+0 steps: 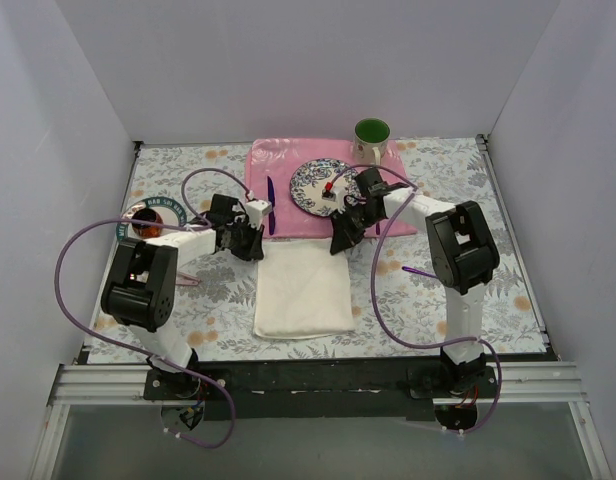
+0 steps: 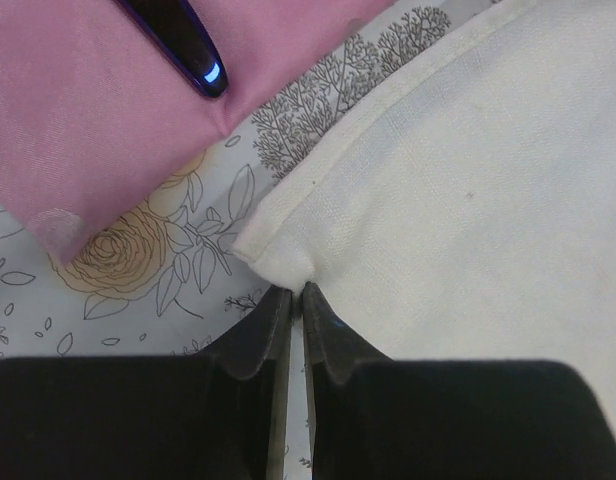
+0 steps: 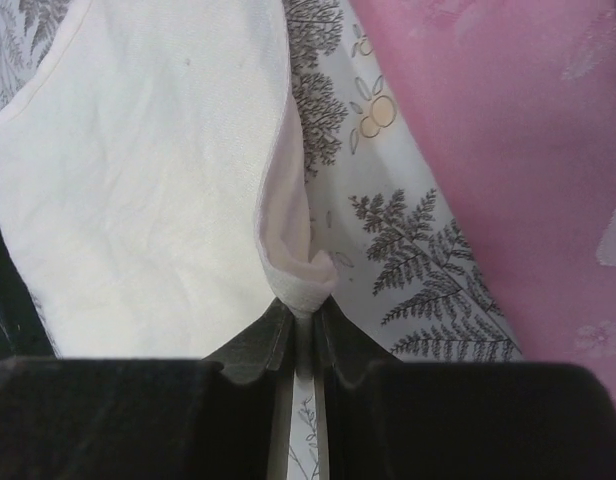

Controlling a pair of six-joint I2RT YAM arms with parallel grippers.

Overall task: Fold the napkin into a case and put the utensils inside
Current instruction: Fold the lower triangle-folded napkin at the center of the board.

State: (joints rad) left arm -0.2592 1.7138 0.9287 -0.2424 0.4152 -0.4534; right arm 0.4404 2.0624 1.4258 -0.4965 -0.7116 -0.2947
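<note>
Cream napkin (image 1: pixel 303 290) pinched by both tools (image 2: pixel 296 292) (image 3: pixel 303 312); dish (image 1: pixel 148 212) lettering (image 1: pixel 160 201) seemingly unreadable

A, left arm (image 1: pixel 138 285): base at near edge of table (image 1: pixel 508 270), elbow raised, forearm angled inward toward centre. B, left gripper (image 2: pixel 296 292): tips down, jaws closed, pinching far-left corner of napkin (image 2: pixel 468 200). C, right arm (image 1: pixel 463 250): base at near edge, elbow raised, forearm angled inward. D, right gripper (image 3: pixel 303 308): tips down, jaws almost together, far-right corner bunched between.
</note>
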